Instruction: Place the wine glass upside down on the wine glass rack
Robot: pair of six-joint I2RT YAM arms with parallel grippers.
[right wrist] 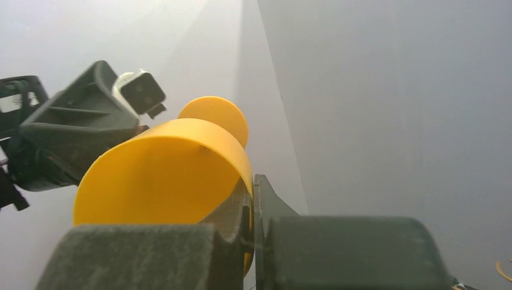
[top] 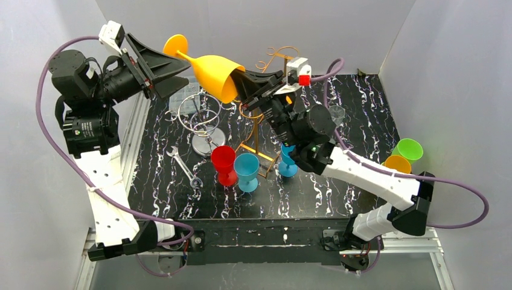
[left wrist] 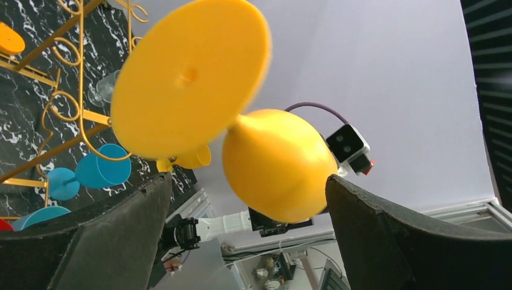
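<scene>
Near table [top: 338, 181]: a red glass [top: 223, 162] and a blue glass [top: 246, 169] stand just beside each other, and a wrench [top: 184, 167] lies flat to their left.
Right side: a green cup [top: 409, 149] and an orange cup [top: 397, 163] sit close together by the right arm's elbow.
Mid table: the gold wine glass rack [top: 256, 136] stands upright. A second blue glass [top: 287, 162] sits at its right, partly hidden by the right arm. A silver spiral stand [top: 205, 124] is to the rack's left.
Right end effector [top: 240, 78]: raised above the rack, its fingers pinched together on the rim of the yellow wine glass [top: 214, 72], one inside the bowl and one outside.
Wine glass: held in the air, lying tilted. Its mouth faces the right end effector and its stem and foot point up and away to the far left.
Left end effector [top: 178, 66]: fingers spread wide apart and aimed at the glass. The foot sits near its fingertips, and no contact shows.
</scene>
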